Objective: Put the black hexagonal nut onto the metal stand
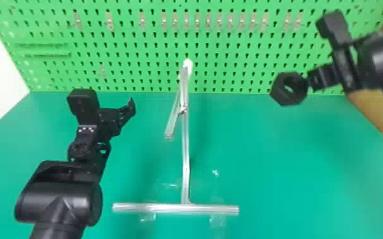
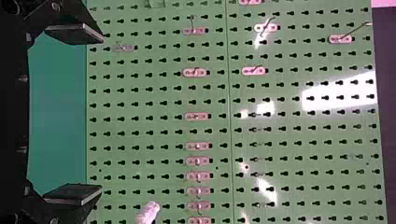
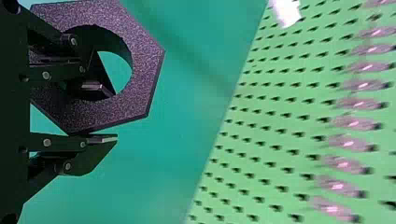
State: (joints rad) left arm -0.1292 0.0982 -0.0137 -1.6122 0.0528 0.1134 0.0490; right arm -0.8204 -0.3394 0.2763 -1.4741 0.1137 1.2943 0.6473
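Black right fingers [image 1: 320, 77] partly behind nut [image 1: 280, 94]

A smooth, flat, teal-green tabletop [image 1: 295, 165] is seen, and on it a slender silver metal stand [image 1: 185, 149] with a white tip is set. The stand is footed by a straight silver metal crossbar [image 1: 175, 208]. At the near side of the stand's foot, two clear, glossy patches [image 1: 217, 220] are seen against the crossbar, one to each side of the upright.
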